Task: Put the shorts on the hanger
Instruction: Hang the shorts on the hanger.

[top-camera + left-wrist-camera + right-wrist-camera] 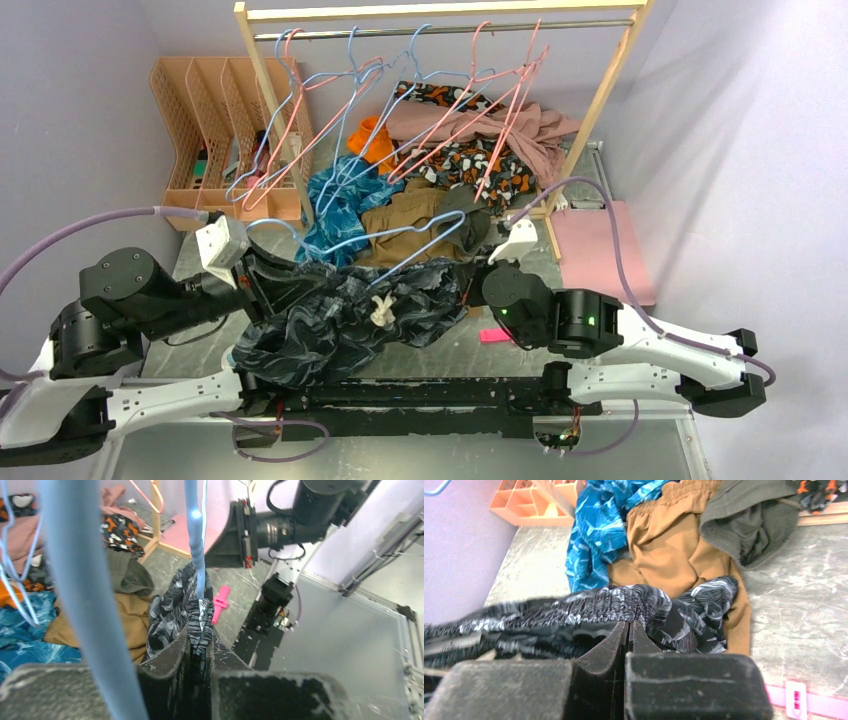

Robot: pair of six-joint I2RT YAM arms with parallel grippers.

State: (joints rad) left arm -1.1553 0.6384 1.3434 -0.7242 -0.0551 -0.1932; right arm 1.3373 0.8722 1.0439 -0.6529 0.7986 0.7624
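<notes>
The shorts [340, 315], dark with a pale leaf print and a white knotted drawstring [381, 311], hang stretched between both grippers above the table. My left gripper [265, 280] is shut on one end of the waistband [200, 612]. A light-blue wire hanger [400, 232] lies across the top of the shorts, and its wire [196, 545] runs straight up just past the left fingertips. My right gripper [478, 272] is shut too, its tips [628, 626] pinching the gathered waistband [589, 605] at the other end.
Behind the shorts lie a teal patterned garment [335, 200], a brown one [410, 215] and a dark green one [749, 520]. A wooden rack [440, 20] carries pink and blue hangers. An orange organizer [215, 110] stands at the left. A pink clip [492, 335] lies on the table.
</notes>
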